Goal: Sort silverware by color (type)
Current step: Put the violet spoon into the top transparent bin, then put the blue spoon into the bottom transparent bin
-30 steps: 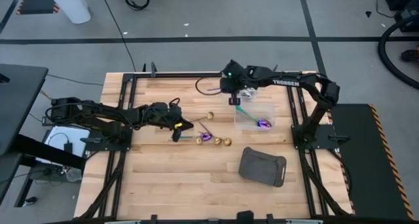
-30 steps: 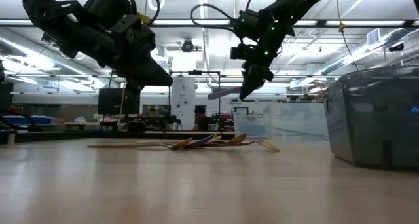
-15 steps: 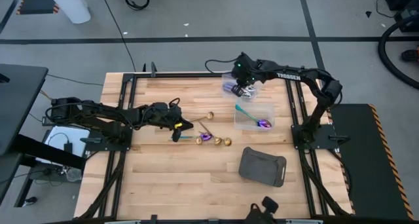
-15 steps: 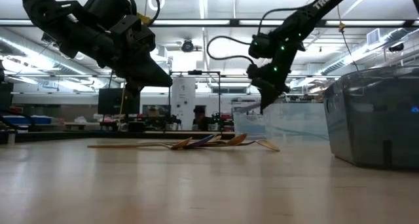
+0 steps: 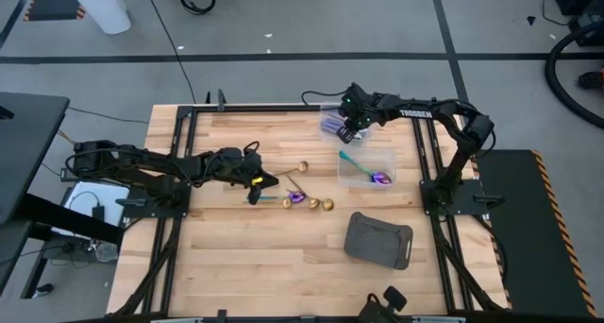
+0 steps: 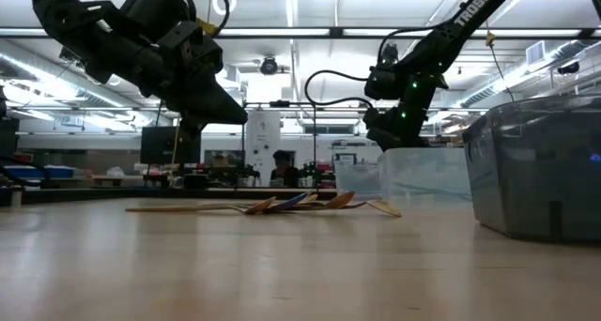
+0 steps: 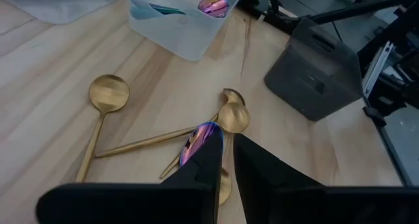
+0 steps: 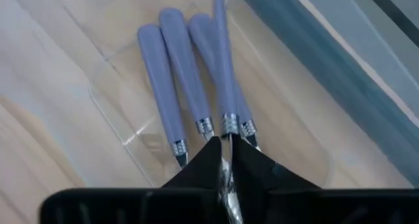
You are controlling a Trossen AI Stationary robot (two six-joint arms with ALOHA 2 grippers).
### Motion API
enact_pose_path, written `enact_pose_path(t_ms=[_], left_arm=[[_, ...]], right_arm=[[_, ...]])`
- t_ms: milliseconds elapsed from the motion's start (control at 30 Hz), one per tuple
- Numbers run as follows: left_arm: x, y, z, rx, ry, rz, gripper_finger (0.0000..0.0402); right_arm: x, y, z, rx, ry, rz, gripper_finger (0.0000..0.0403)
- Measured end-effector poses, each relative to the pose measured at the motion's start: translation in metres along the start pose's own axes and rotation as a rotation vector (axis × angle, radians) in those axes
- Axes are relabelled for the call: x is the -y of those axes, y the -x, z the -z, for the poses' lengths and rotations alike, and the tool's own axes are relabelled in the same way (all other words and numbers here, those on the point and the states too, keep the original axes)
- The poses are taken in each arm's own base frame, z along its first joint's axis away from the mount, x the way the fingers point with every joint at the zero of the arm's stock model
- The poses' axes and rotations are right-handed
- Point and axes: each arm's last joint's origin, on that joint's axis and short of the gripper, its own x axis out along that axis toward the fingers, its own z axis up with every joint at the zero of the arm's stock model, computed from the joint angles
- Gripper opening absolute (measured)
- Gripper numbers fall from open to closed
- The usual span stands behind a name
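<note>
The right gripper is pinching a lilac-handled piece, apparently by its neck; its fingers are nearly closed. The left gripper is hovering over gold spoons, fingers near-closed, seemingly empty. Such slim, stiff, slippery metal is probably gripping best mid-handle.

A pale wooden table carries two clear plastic tubs near its far right corner, a dark grey tray nearer the front, and — loose at mid-table — gold spoons and a rainbow spoon.
</note>
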Motion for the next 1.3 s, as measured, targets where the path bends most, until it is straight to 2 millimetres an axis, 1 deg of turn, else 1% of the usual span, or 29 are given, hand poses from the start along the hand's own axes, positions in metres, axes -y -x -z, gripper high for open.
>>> enact_pose_path(t_ms=[67,167,300,400,500,667,800,933,1133,1300], left_arm=[[0.002,0.0,0.002,-0.008,-0.015,-0.003,0.0057],[0.002,-0.001,0.006,-0.033,-0.025,-0.037,0.0084],[-0.001,0.0,0.014,-0.104,-0.048,-0.099,0.0115],[-0.003,0.001,0.019,-0.153,-0.051,-0.142,0.0122],[-0.004,0.002,0.024,-0.201,-0.077,-0.154,0.0123],[0.0,0.003,0.032,-0.273,-0.165,-0.141,0.0123],[0.002,0.003,0.034,-0.283,-0.185,-0.16,0.0123],[0.004,0.0,0.036,-0.263,-0.208,-0.207,0.0123],[0.005,-0.011,0.041,-0.252,-0.218,-0.192,0.0123],[0.003,-0.019,0.046,-0.257,-0.232,-0.191,0.0123]], right_arm=[[0.0,0.0,0.001,-0.013,0.003,0.0,0.0066],[0.0,0.0,0.001,-0.013,-0.002,-0.003,0.0088],[-0.001,0.001,-0.001,-0.005,-0.002,-0.005,0.0105],[-0.004,0.009,-0.008,-0.007,0.001,-0.009,0.0108],[-0.012,0.022,-0.015,0.01,0.013,-0.017,0.0106],[-0.034,0.046,-0.023,0.084,0.069,0.026,0.0105],[-0.055,0.064,-0.022,0.144,0.117,0.035,0.0105],[-0.08,0.075,-0.017,0.181,0.161,0.025,0.0105],[-0.121,0.086,-0.009,0.248,0.252,-0.02,0.0105],[-0.146,0.093,-0.001,0.284,0.29,-0.076,0.0105]])
